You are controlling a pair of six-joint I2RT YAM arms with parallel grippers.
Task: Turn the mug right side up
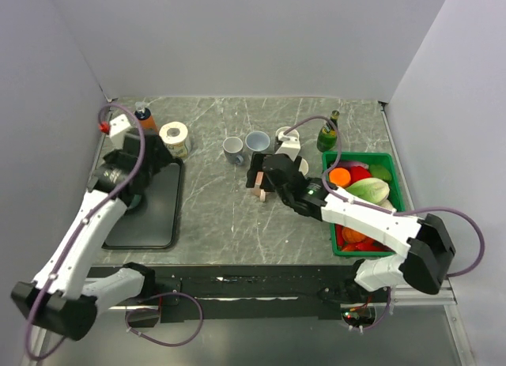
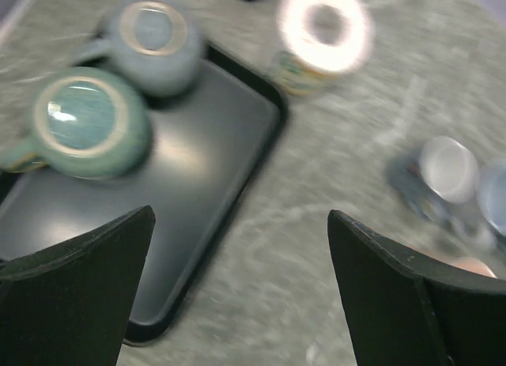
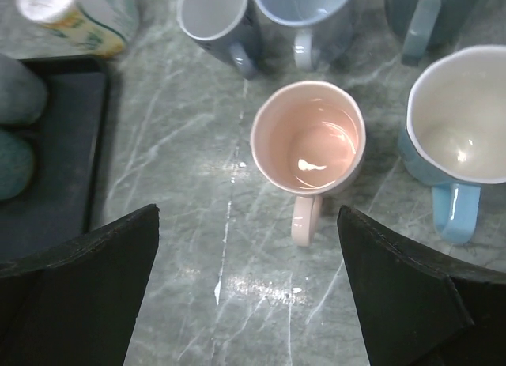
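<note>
Two mugs stand upside down on the black tray in the blurred left wrist view: a teal one and a blue-grey one. My left gripper is open and empty above the tray's right edge, apart from both mugs. In the top view it is over the tray. A pink mug stands upright on the table with its handle towards my right gripper, which is open, empty and just short of it. In the top view the right gripper is at the table's middle.
Upright mugs stand behind the pink one: grey, light blue and teal; a blue one with a white inside stands to the pink one's right. A yellow-labelled paper roll stands by the tray. A green crate of vegetables and a bottle are at the right.
</note>
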